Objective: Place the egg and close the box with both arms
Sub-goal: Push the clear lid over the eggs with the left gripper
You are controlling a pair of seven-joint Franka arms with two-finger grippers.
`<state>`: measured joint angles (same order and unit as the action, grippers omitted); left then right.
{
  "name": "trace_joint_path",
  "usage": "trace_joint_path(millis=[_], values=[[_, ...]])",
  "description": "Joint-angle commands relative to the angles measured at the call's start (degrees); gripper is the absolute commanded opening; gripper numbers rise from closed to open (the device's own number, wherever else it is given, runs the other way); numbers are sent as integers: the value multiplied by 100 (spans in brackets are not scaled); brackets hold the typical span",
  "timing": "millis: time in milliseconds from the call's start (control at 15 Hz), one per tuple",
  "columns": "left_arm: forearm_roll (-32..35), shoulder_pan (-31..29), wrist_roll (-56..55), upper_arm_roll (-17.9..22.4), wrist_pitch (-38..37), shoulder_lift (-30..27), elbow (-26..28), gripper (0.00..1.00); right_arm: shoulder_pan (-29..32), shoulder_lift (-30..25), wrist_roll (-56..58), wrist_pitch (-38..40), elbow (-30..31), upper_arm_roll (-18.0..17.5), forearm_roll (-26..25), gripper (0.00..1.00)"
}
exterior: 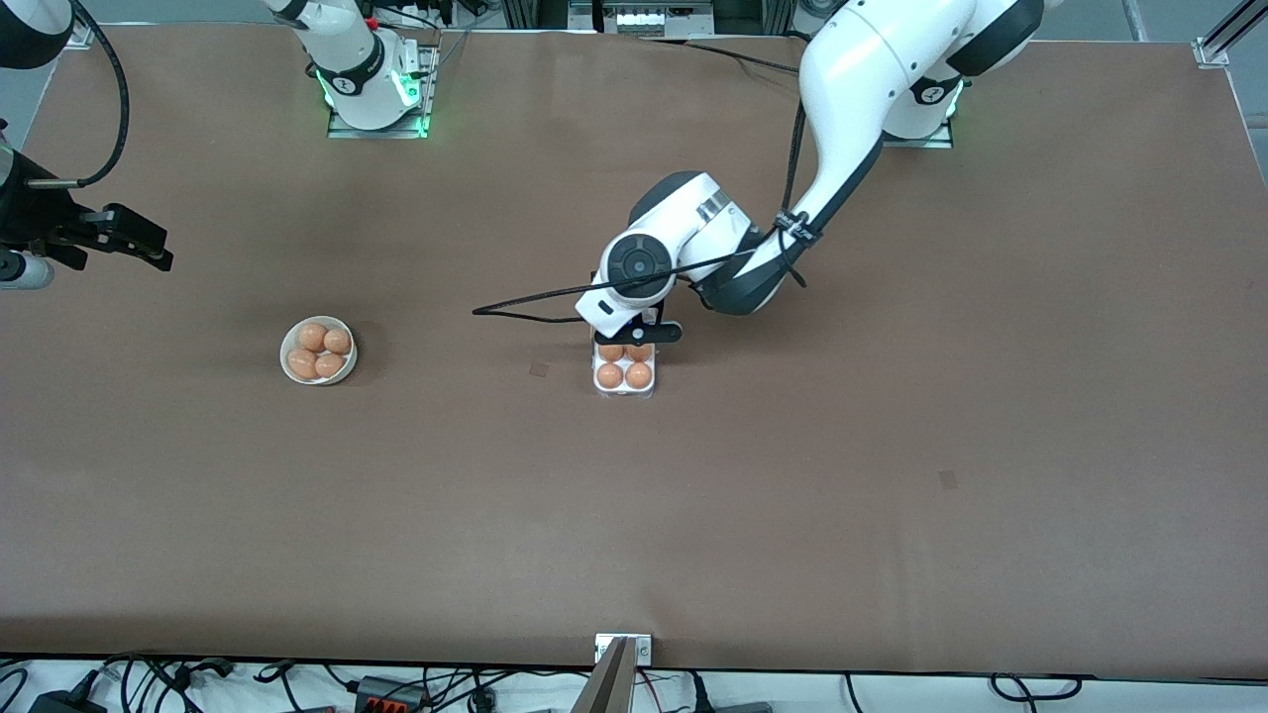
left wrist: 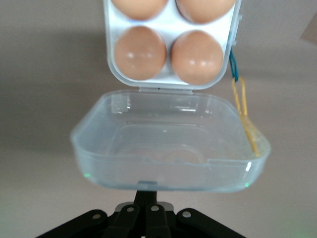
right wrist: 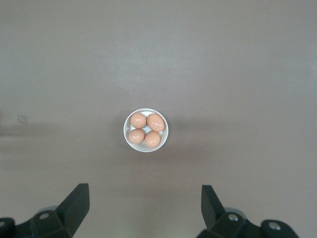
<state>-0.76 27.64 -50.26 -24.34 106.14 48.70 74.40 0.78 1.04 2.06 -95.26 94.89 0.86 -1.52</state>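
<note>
The box [exterior: 624, 384] sits mid-table with its whitish tray [left wrist: 171, 22] full of orange-brown eggs; one egg [left wrist: 141, 52] lies in a cell next to the hinge. The clear lid [left wrist: 168, 144] is swung open and stands partly raised. My left gripper [exterior: 649, 335] is at the lid's free edge, away from the hinge. In the left wrist view the left gripper [left wrist: 147, 187] is shut, its tips touching the small tab on the lid's rim. My right gripper [exterior: 149, 246] waits high over the right arm's end of the table. The right gripper [right wrist: 143, 198] is open and holds nothing.
A round white bowl [exterior: 318, 351] with several eggs stands toward the right arm's end of the table, also seen as the bowl [right wrist: 145, 130] below the right gripper. A yellow and blue band [left wrist: 242, 106] hangs at the box's side. A black cable [exterior: 535, 297] trails from the left wrist.
</note>
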Motion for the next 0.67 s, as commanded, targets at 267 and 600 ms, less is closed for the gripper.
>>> trace_joint_path(millis=[267, 600], values=[[85, -47, -28, 377, 135, 34, -487, 1, -26, -78, 84, 51, -5, -42, -24, 100], [-21, -408, -63, 333, 196, 34, -858, 0, -26, -78, 84, 34, -14, -51, -32, 100]])
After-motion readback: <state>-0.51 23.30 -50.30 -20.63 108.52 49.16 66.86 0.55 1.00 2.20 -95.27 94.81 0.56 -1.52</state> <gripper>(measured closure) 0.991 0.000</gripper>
